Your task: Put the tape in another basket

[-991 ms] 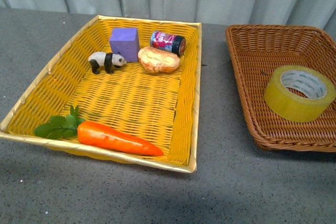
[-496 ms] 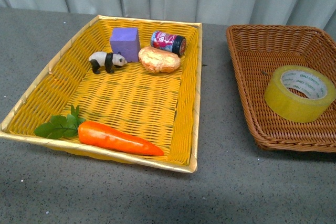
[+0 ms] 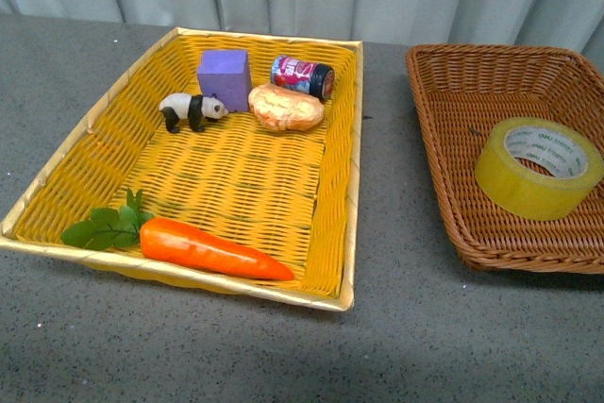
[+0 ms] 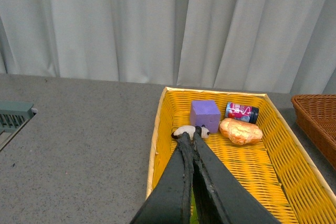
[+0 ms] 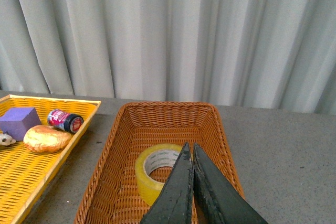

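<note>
The yellowish tape (image 3: 538, 167) with a white printed core lies inside the dark brown wicker basket (image 3: 453, 92) at the right of the front view. It also shows in the right wrist view (image 5: 152, 169), inside the same basket (image 5: 110, 156). My right gripper (image 5: 189, 148) is shut and empty, held short of the brown basket. My left gripper (image 4: 190, 136) is shut and empty, short of the yellow basket (image 4: 157, 129). Neither gripper shows in the front view.
The yellow basket (image 3: 85, 139) holds a purple block (image 3: 224, 77), a toy panda (image 3: 192, 109), a bread roll (image 3: 285, 107), a small can (image 3: 302, 75) and a carrot (image 3: 212, 247). Grey tabletop (image 3: 396, 233) lies between the baskets. A curtain hangs behind.
</note>
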{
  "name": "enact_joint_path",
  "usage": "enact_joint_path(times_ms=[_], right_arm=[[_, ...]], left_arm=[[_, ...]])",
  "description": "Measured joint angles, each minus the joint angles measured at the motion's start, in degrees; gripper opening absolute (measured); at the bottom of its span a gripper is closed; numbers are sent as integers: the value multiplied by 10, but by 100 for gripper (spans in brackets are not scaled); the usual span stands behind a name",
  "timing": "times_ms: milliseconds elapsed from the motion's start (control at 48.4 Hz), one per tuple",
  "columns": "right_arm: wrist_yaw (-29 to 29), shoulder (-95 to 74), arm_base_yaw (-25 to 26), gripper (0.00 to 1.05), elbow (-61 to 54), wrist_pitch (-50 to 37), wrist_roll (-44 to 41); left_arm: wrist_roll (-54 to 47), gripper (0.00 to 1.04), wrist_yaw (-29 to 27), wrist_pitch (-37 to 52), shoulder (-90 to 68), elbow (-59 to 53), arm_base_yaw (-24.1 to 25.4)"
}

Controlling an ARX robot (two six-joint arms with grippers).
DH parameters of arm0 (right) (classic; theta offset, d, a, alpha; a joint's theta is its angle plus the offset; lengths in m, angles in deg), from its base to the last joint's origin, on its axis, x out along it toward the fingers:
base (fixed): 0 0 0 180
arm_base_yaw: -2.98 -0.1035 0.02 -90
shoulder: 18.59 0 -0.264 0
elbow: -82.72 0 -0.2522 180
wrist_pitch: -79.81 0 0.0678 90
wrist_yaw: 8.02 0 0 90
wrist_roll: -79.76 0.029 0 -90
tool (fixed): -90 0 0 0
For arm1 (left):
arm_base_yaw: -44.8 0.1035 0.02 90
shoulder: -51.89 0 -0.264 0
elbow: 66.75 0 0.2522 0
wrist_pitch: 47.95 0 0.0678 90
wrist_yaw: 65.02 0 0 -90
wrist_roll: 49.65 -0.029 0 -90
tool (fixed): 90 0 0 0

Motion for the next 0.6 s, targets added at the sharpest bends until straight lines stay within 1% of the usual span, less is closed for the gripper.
enact_joint_path(times_ms=[413, 434, 516, 578, 599], right_arm=[[1, 58, 0, 1, 0, 57, 0], [1, 64, 0, 1, 0, 65, 0], [1, 131, 0, 1, 0, 151, 0], [1, 153, 0, 1, 0, 156, 0], [1, 155, 0, 1, 0, 156, 0]], left_arm=[[0, 4, 0, -69, 70, 0, 0], [0, 4, 0, -72, 73, 0, 0], [0, 4, 0, -85, 85, 0, 0], [0, 4, 0, -97, 97, 0, 0], [0, 4, -1, -116, 112, 0, 0]])
